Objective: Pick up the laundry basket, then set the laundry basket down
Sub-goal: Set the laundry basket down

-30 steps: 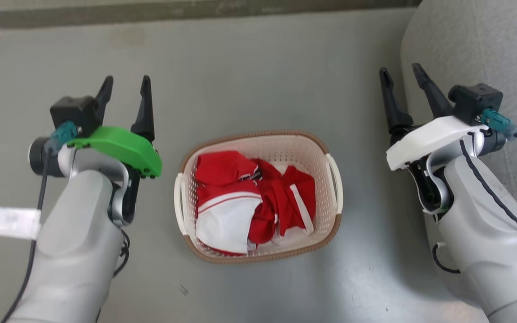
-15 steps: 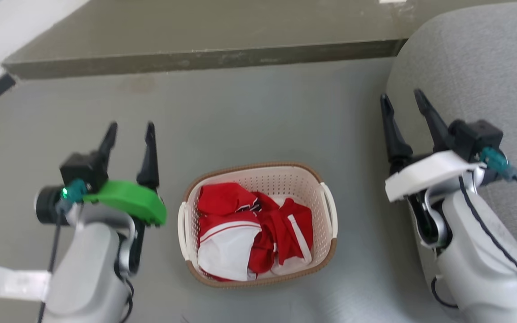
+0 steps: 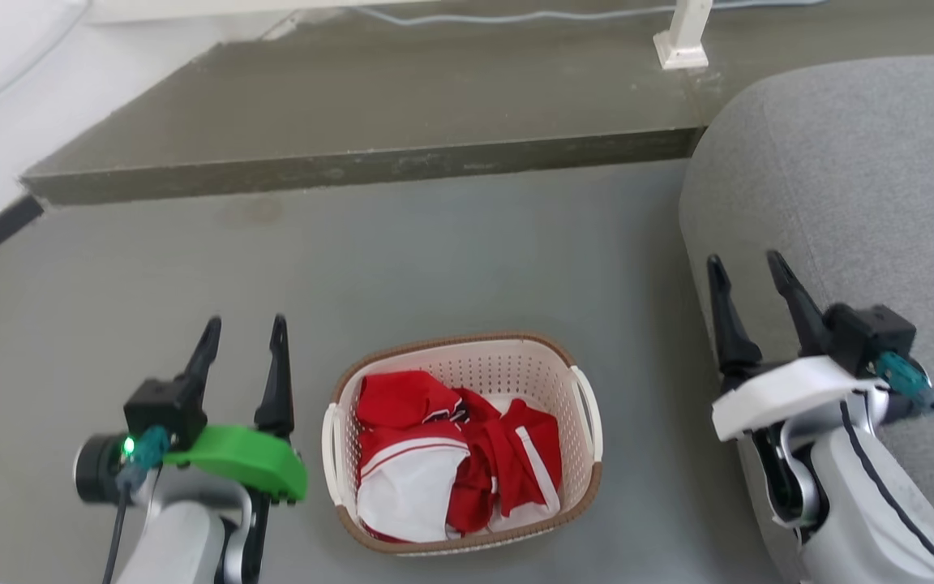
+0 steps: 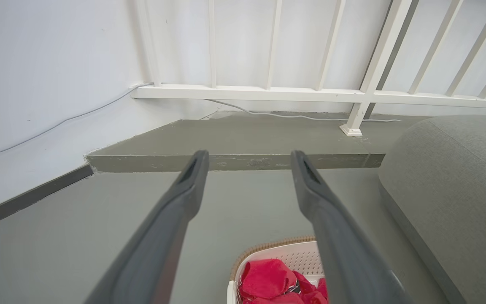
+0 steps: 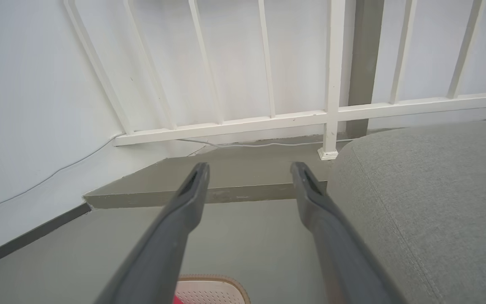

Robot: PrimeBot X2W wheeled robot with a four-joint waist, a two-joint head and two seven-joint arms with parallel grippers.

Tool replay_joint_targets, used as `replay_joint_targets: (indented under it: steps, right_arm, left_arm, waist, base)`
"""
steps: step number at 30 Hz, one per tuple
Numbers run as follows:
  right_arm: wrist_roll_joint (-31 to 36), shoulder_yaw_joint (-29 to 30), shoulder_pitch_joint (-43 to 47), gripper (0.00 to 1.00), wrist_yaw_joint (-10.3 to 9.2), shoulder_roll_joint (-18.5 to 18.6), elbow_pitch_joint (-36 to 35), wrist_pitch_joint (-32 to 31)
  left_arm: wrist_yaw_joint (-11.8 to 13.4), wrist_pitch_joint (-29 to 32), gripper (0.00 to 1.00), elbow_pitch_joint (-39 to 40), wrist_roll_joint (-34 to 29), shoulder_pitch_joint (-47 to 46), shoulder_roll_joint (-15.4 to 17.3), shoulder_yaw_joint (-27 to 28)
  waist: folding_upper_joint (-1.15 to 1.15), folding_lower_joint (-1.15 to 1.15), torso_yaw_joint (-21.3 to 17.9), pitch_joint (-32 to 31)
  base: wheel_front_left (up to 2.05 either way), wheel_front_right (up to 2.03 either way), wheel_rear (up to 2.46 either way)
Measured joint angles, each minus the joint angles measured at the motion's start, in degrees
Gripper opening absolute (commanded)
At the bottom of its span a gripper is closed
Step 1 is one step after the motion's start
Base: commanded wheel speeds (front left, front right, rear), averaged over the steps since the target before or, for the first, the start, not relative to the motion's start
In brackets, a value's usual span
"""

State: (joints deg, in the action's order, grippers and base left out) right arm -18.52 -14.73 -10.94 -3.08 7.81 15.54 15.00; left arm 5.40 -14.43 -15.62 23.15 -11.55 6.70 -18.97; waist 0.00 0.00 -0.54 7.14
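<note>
Since our head tilted up, the laundry basket [image 3: 499,367] lies ungrasped on the floor [image 3: 451,259] between our left gripper [image 3: 245,323] and right gripper [image 3: 743,258], both spread.

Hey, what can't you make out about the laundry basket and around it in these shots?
- Head view: floor of the laundry basket and its garment count, hidden under bunched red and white clothes.
- Left wrist view: the basket's near part, cut by the bottom edge and crossed by a finger of the left gripper.
- Right wrist view: most of the basket, below the bottom edge.
- Head view: how far the sofa runs past the right edge.
</note>
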Motion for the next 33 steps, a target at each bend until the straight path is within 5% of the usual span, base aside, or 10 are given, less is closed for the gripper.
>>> replay_joint_targets:
  steps: [33]
  right_arm:
    - [1.5, 1.1, 9.8, 1.00, -0.49, -0.7, -4.7, 0.0]
  left_arm:
    - [1.2, 0.0, 1.00, 7.7, -3.2, 12.8, 0.0, 3.2]
  waist:
    - [0.00, 0.00, -0.5, -5.1]
  base:
    - [0.00, 0.00, 0.00]
